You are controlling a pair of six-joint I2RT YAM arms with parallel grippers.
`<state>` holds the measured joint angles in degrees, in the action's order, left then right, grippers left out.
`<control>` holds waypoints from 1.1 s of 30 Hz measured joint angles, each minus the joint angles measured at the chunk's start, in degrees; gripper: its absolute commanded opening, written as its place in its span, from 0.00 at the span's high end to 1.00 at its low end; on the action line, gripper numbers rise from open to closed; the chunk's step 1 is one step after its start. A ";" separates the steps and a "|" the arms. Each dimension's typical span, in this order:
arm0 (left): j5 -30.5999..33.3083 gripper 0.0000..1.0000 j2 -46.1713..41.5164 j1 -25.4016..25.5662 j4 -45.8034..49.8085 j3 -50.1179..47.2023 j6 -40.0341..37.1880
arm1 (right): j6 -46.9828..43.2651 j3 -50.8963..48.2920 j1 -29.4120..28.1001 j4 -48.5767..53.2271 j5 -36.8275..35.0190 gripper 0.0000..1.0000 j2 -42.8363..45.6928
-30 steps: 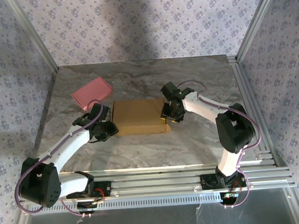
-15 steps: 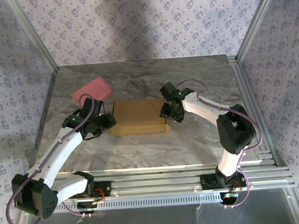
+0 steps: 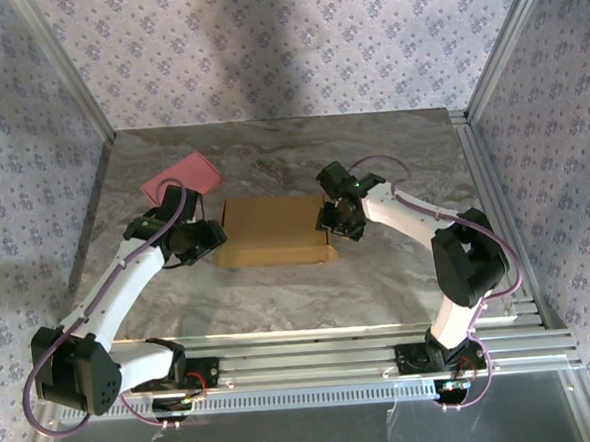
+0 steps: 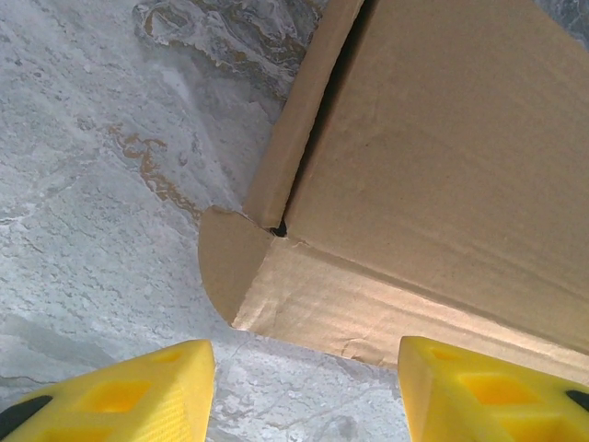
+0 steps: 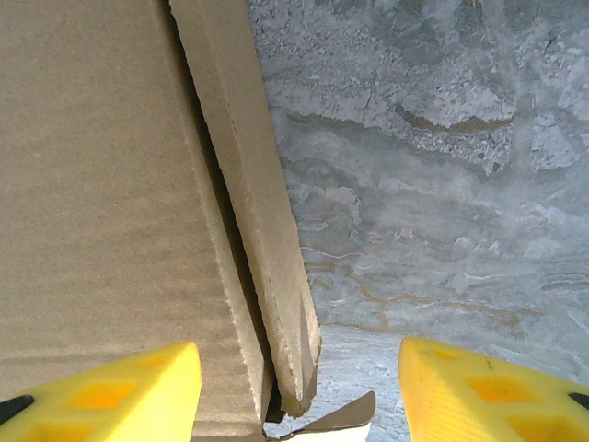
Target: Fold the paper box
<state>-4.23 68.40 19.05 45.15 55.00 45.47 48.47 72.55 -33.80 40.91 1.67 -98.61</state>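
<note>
The paper box [image 3: 276, 230] lies closed and flat in the middle of the table, plain brown cardboard. My left gripper [image 3: 212, 240] sits at its left end, open. In the left wrist view the box's corner [image 4: 276, 276] with a rounded tab lies just ahead of the yellow fingers [image 4: 120, 396], and bare table is between them. My right gripper [image 3: 326, 219] is at the box's right end, open. In the right wrist view the box's top [image 5: 101, 184] and its loose side flap [image 5: 258, 203] reach down between the spread fingers [image 5: 492, 391], untouched.
A pink flat rectangle [image 3: 180, 175] lies at the back left, just behind the left arm. The marble table [image 3: 379, 276] is framed by aluminium rails [image 3: 494, 199] on the right and front, with patterned walls around.
Both grippers have opened wider. The left arm swung its elbow outward and its gripper drew back slightly from the box's left end. The box has stayed where it was.
</note>
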 measured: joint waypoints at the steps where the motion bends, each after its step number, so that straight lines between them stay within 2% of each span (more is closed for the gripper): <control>1: -0.24 0.47 0.17 0.00 -0.09 -0.11 -0.02 | 0.02 -0.11 0.00 -0.04 0.00 0.40 0.00; 14: -2.25 0.52 1.53 -1.70 -0.33 -3.43 -0.68 | 0.11 -1.51 0.00 0.57 -0.13 0.40 0.72; 24: -2.67 0.50 1.55 -3.23 -0.17 -3.43 -6.21 | -2.73 -1.49 0.02 4.87 -0.81 0.38 6.80; 29: -3.93 0.48 2.71 -3.58 -2.82 -3.43 -9.40 | -4.46 -1.86 0.00 5.95 2.16 0.37 7.76; 33: -5.25 0.48 7.41 -4.46 -5.95 -3.41 -11.74 | -4.61 -3.34 -0.11 5.57 5.57 0.37 7.98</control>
<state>-9.47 75.81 14.59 39.20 51.59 33.74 43.86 69.21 -33.91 46.48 7.25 -90.63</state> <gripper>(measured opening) 0.523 0.629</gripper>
